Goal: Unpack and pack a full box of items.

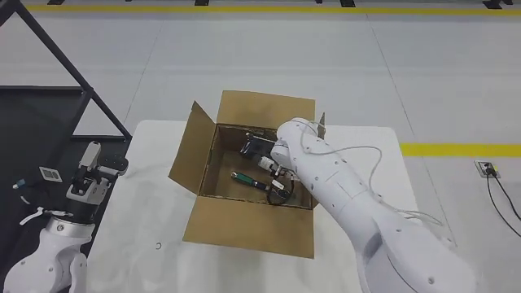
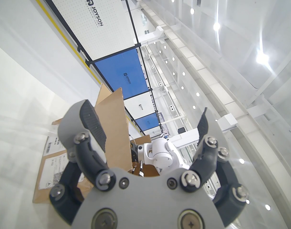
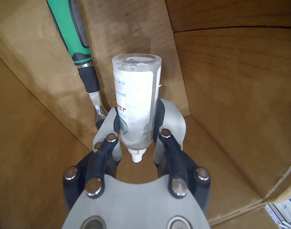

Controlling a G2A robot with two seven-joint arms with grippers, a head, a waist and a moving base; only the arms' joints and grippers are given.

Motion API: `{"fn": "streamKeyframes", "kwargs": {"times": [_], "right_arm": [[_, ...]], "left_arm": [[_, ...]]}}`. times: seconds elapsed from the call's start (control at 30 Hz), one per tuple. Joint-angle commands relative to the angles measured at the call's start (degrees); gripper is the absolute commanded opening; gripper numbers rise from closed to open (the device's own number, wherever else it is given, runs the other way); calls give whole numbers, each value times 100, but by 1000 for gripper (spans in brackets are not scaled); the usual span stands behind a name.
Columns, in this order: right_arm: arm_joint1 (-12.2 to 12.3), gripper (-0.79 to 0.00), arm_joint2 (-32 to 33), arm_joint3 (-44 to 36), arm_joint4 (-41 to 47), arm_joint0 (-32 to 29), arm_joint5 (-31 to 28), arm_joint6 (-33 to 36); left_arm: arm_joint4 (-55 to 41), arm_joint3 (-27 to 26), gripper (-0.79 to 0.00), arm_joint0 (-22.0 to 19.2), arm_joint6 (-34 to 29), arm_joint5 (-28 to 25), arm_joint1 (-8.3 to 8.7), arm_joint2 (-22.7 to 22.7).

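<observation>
The green ratchet (image 3: 72,36) has its head hidden behind the fingers (image 3: 104,129).

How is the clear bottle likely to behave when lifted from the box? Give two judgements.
Probably stiff: the bottle shows no dent in the right gripper. Its smooth, round wall may slip, or roll if released.

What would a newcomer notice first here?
Inside the open cardboard box, the right hand grips a clear labelled bottle near its cap. A green-handled ratchet wrench lies on the box floor beside it. The left hand sits open and empty beside the table.
</observation>
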Motion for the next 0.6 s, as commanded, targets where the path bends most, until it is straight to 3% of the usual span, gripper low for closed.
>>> {"fn": "streamKeyframes", "kwargs": {"times": [0.0,0.47,0.57], "right_arm": [[-35,-471,9,68,-15,15,-53,-37],[-121,-443,102,203,-196,244,-347,-488],[-115,-391,67,72,-396,269,-230,-674]], "left_arm": [[0,0,0,0,0,0,0,0],[0,0,0,0,0,0,0,0],[0,0,0,0,0,0,0,0]]}}
